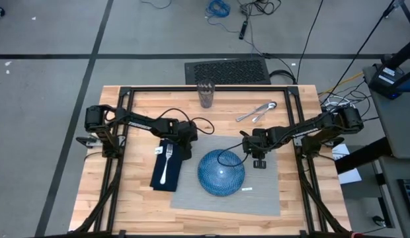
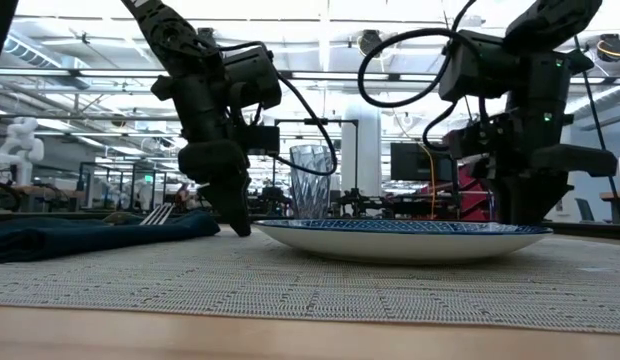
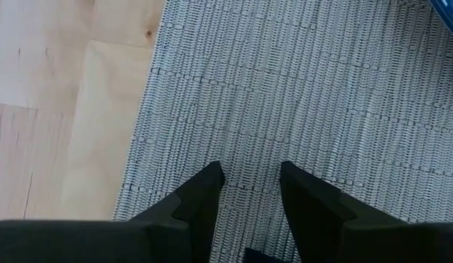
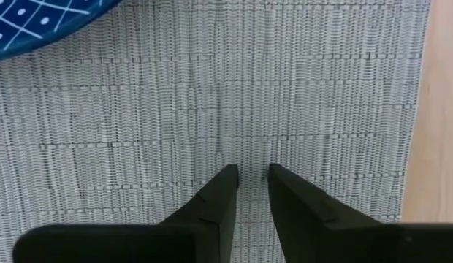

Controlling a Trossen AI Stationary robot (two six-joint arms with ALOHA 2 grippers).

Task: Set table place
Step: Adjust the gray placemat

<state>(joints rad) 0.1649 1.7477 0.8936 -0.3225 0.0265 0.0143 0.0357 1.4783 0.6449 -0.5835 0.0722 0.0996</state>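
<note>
The grey placemat (image 1: 258,192) lies flat on the wooden table (image 1: 125,211), with a round blue plate (image 1: 221,173) resting on its middle. My left gripper (image 1: 186,151) slants down over the mat's far left corner (image 3: 161,88), fingers open, nothing between them. My right gripper (image 1: 259,160) points straight down over the mat's far right part (image 4: 212,95), just right of the plate. Its fingers stand a narrow gap apart, with only mat showing between them. A navy napkin (image 1: 162,177) bearing a fork (image 1: 167,162) lies along the mat's left edge. My left gripper's fingertips (image 2: 240,226) come down to about the level of the placemat beside the plate's rim; whether they touch the mat I cannot tell. My right gripper's fingertips are hidden behind the plate (image 2: 400,238) in the low view; touch cannot be told.
A clear glass (image 1: 205,94) stands at the table's far edge. A spoon and another piece of cutlery (image 1: 256,111) lie on the wood, far right of the mat. Bare wood shows along the near edge and both sides.
</note>
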